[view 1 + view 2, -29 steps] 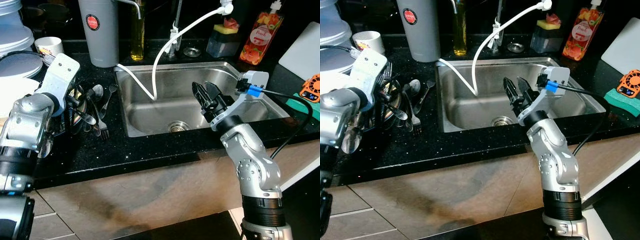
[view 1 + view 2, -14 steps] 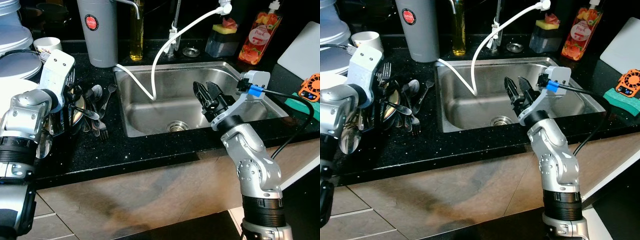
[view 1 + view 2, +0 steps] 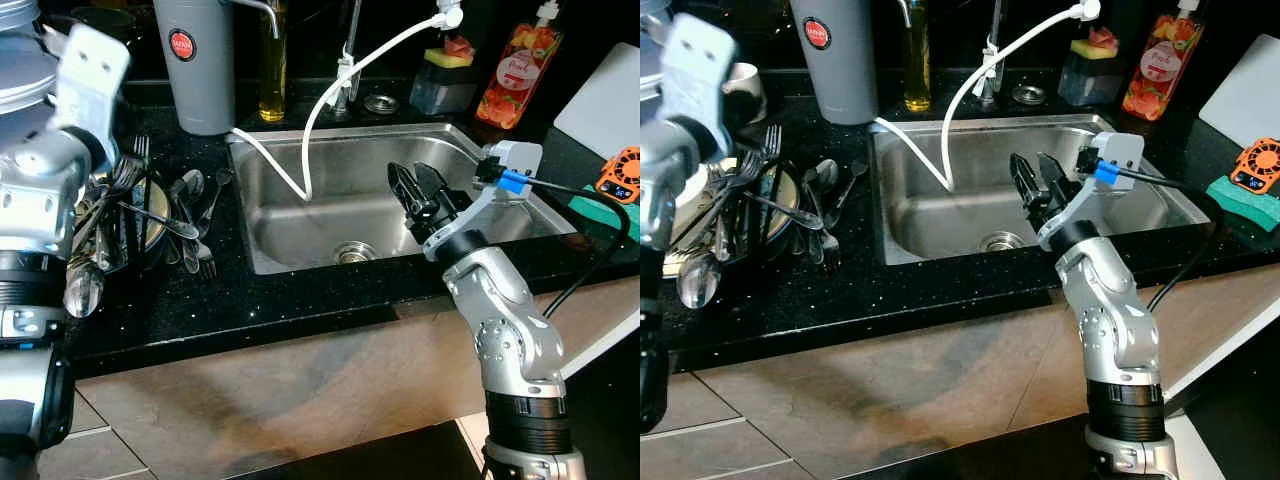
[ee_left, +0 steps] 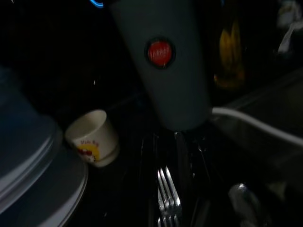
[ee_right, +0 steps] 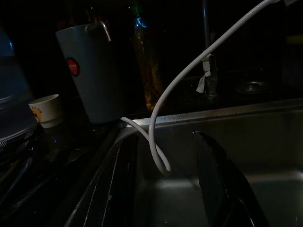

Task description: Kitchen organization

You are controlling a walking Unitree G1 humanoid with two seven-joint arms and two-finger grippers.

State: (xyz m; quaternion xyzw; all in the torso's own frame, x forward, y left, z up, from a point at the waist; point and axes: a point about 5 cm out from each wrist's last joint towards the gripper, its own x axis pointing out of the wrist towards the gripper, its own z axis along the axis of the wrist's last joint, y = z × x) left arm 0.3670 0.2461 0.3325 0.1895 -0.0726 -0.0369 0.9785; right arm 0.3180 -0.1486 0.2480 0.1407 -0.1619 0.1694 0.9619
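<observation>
A tangle of forks and spoons (image 3: 185,215) lies on the black counter left of the steel sink (image 3: 300,235), partly over a plate (image 3: 152,232). My left arm (image 3: 45,175) is raised above this pile. In the left wrist view a fork lies in the pile below my left gripper (image 4: 164,142), tines pointing toward the grey canister (image 4: 161,61). My right gripper (image 3: 410,183) hangs open over the sink basin with nothing between its fingers (image 5: 218,175).
A white hose (image 3: 320,110) loops from the tap into the sink. A paper cup (image 3: 745,80) and stacked plates (image 3: 20,75) sit at the back left. An oil bottle (image 3: 275,60), sponge holder (image 3: 445,75), soap bottle (image 3: 520,65) and green sponge (image 3: 1245,200) line the back and right.
My left arm has lifted. The right arm has stayed put over the sink.
</observation>
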